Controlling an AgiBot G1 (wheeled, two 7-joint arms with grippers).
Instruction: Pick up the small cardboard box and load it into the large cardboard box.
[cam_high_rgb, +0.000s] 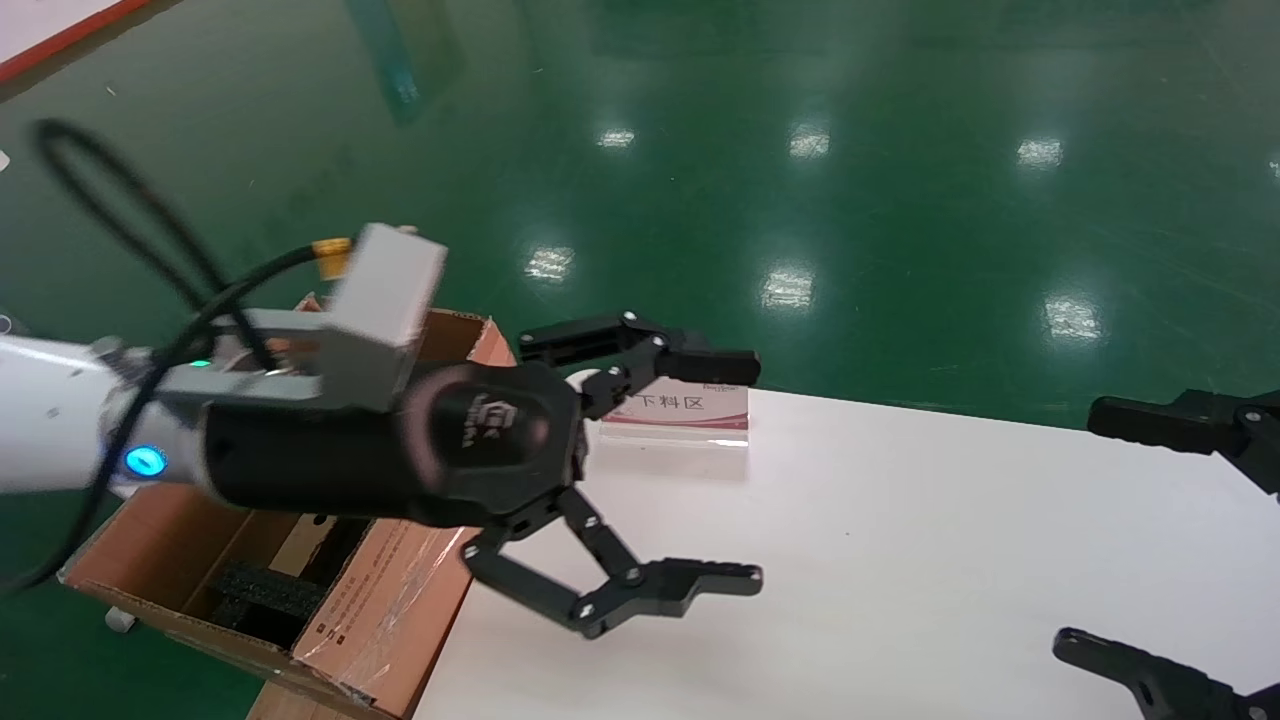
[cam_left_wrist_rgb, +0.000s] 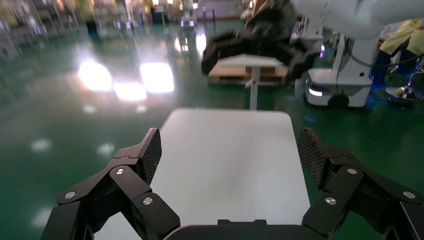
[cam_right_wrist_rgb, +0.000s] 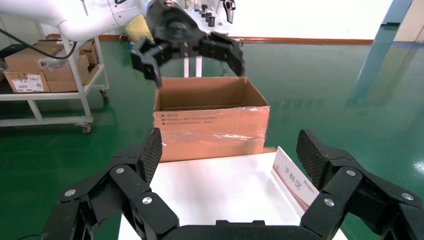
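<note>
The large cardboard box (cam_high_rgb: 385, 600) stands at the left end of the white table (cam_high_rgb: 900, 560), with black foam (cam_high_rgb: 265, 590) inside; the right wrist view shows its taped, printed side (cam_right_wrist_rgb: 210, 125). No small cardboard box shows on the table in any view. My left gripper (cam_high_rgb: 757, 470) is open and empty, held above the table's left part beside the large box; it also shows in its own view (cam_left_wrist_rgb: 230, 150) over the bare tabletop. My right gripper (cam_high_rgb: 1078, 530) is open and empty above the table's right end, facing the large box (cam_right_wrist_rgb: 230, 150).
A slanted sign with red print (cam_high_rgb: 685, 415) stands at the table's far edge near the large box, seen also in the right wrist view (cam_right_wrist_rgb: 295, 182). Green floor surrounds the table. A cart with cartons (cam_right_wrist_rgb: 45, 75) stands beyond the large box.
</note>
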